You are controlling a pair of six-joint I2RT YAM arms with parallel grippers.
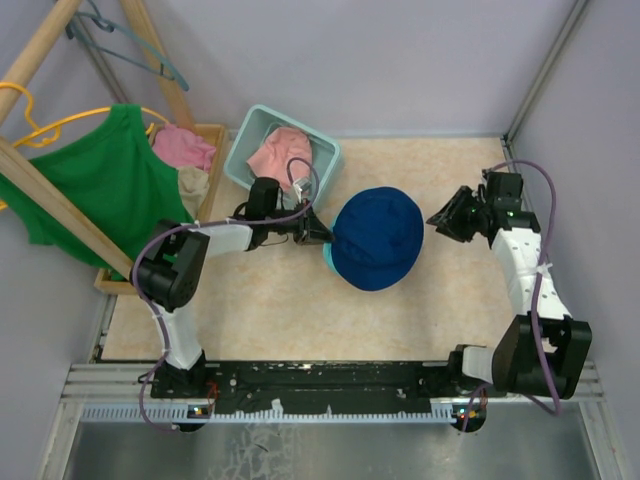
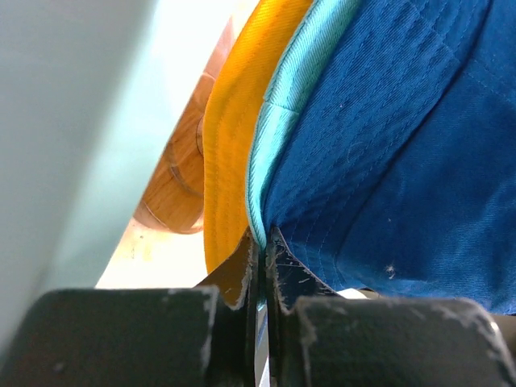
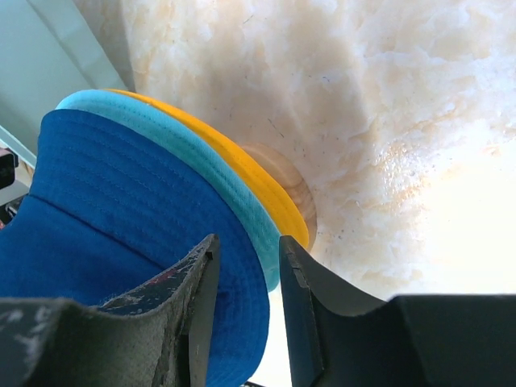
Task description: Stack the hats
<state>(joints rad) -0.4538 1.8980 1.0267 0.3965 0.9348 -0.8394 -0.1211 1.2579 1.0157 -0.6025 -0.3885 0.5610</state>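
Note:
The navy hat [image 1: 378, 240] lies on top of the teal hat [image 1: 328, 257] mid-table. In the left wrist view the orange-yellow hat [image 2: 230, 145] sits under the teal hat [image 2: 278, 113] and the navy hat [image 2: 387, 145]. My left gripper [image 1: 318, 235] is at the stack's left edge, shut on the teal brim [image 2: 264, 250]. My right gripper [image 1: 440, 222] is open at the stack's right edge. In its own view [image 3: 246, 282] the navy brim [image 3: 121, 210] shows between the jaws, with the teal [image 3: 185, 149] and orange-yellow [image 3: 266, 193] brims below. The pink hat [image 1: 280, 152] lies in the teal basket [image 1: 252, 125].
A round wooden stand [image 3: 297, 192] sits under the stack. A wooden box [image 1: 212, 135] at the back left holds a pink cloth [image 1: 183, 148]. A green tank top [image 1: 105, 180] hangs on a wooden rack at the left. Grey walls enclose the table.

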